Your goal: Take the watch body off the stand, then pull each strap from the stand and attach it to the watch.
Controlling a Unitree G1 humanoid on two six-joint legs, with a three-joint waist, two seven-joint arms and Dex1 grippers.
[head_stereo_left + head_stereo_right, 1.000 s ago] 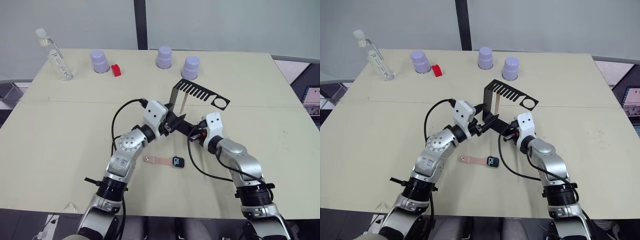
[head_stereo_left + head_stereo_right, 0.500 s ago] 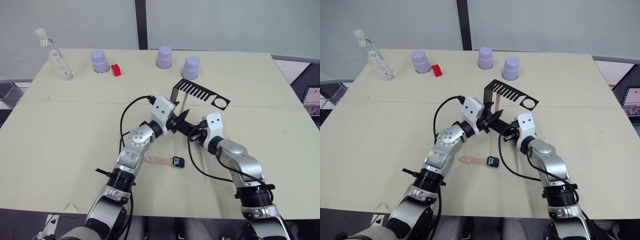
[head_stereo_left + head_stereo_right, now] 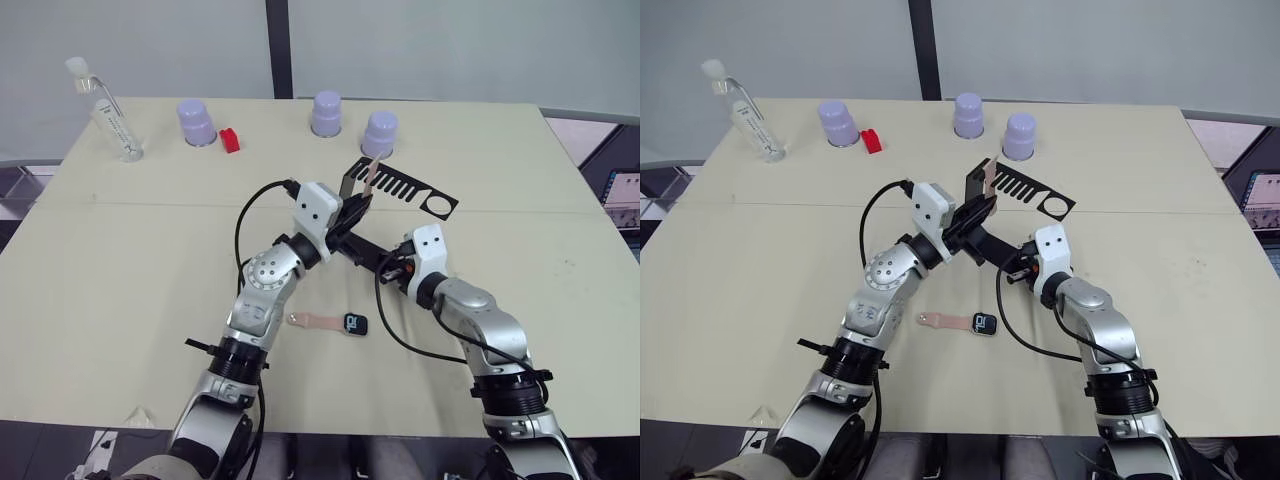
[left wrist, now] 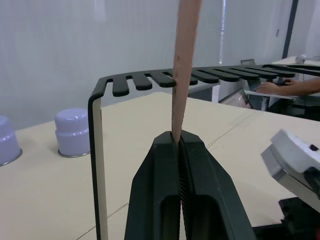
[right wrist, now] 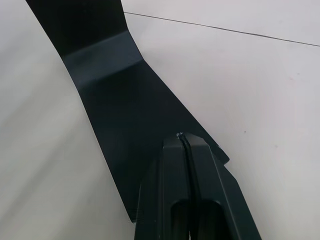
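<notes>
Your left gripper [image 4: 179, 137] pinches the second strap [image 4: 183, 70], its length running up through a slot of the stand [image 3: 400, 186] at centre frame, while your right gripper's [image 5: 183, 136] fingers clamp the stand's base.

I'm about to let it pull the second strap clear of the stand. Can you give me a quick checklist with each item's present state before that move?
1. Left gripper shut on the strap: ok.
2. Strap threaded through a slot of the stand's comb plate, not yet free: ok, so the pull is still needed.
3. Right gripper shut on the stand's base to steady it: ok.
4. Watch body lying on the table with the first strap joined: cannot tell whether the joint is seated.
5. Purple cups beyond the stand, apart from it: ok.
</notes>
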